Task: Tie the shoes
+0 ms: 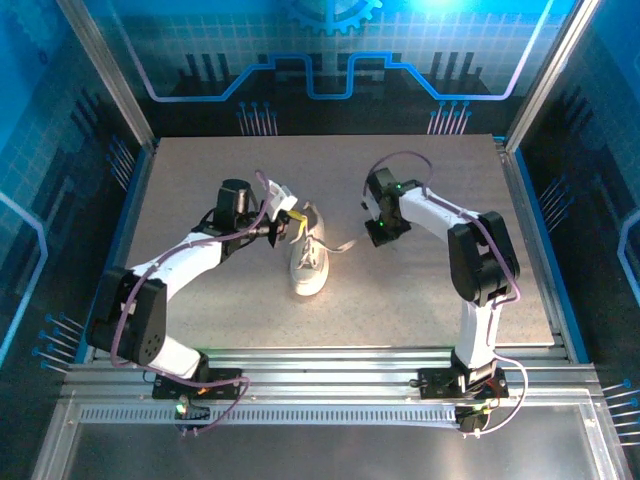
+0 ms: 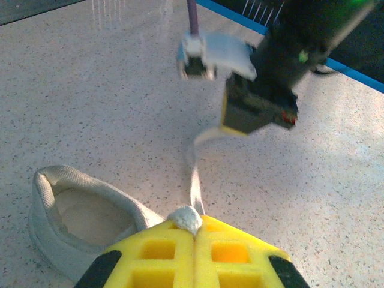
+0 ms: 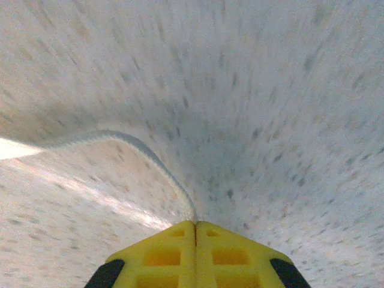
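With left claw (image 2: 192, 228), pinches bunched lace (image 2: 194, 180) at twelve o'clock of white canvas sneaker (image 1: 310, 262), mid-worktop (image 1: 200, 170); with right claw (image 3: 195, 227), pinches lace at three o'clock. Likely light, floppy, slippery: grip near tips.

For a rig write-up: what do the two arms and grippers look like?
Left arm and right arm are white with black joints, purple cables looping along them. Left gripper and right gripper have yellow fingers with square recesses.

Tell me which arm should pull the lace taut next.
Likely right: the right gripper is shut on the far end of the lace; the left gripper pinches it beside the shoe.
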`<action>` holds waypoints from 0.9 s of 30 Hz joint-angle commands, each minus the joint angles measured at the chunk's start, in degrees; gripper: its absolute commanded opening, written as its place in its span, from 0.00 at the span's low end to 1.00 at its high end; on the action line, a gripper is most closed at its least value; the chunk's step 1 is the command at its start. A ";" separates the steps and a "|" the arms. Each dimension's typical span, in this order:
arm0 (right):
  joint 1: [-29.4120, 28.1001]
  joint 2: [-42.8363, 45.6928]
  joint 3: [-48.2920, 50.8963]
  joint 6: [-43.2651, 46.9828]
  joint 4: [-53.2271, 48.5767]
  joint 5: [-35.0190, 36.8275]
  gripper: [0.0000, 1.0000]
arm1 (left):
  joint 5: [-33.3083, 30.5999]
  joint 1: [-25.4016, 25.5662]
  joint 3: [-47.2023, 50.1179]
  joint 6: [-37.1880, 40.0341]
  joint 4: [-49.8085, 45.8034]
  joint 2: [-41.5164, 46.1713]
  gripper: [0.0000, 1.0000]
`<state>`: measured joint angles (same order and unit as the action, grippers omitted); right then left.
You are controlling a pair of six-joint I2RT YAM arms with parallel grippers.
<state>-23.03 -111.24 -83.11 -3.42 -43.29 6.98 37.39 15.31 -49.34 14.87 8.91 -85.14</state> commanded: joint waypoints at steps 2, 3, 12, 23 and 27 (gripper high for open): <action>-4.28 2.74 -12.47 -0.12 -2.10 -4.12 0.00 | 1.91 1.07 3.01 -1.09 4.53 2.97 0.00; -5.56 2.46 -14.99 -0.72 -1.66 -5.79 0.00 | 1.74 1.27 4.01 -1.25 5.33 3.54 0.00; -17.36 -10.94 -35.87 -13.05 9.58 -30.13 0.00 | 2.45 2.60 13.25 -4.67 18.63 8.80 0.00; -17.25 -5.16 -29.27 -14.01 12.17 -28.84 0.42 | 0.93 2.71 12.69 -6.24 19.18 7.73 0.00; -14.04 0.80 -22.71 -14.20 14.72 -28.27 0.49 | 0.59 2.71 12.21 -6.89 19.07 7.72 0.00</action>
<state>-38.59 -115.44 -109.45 -17.96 -27.97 -20.18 37.76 18.22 -35.44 9.28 22.85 -77.82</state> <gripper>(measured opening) 0.483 0.038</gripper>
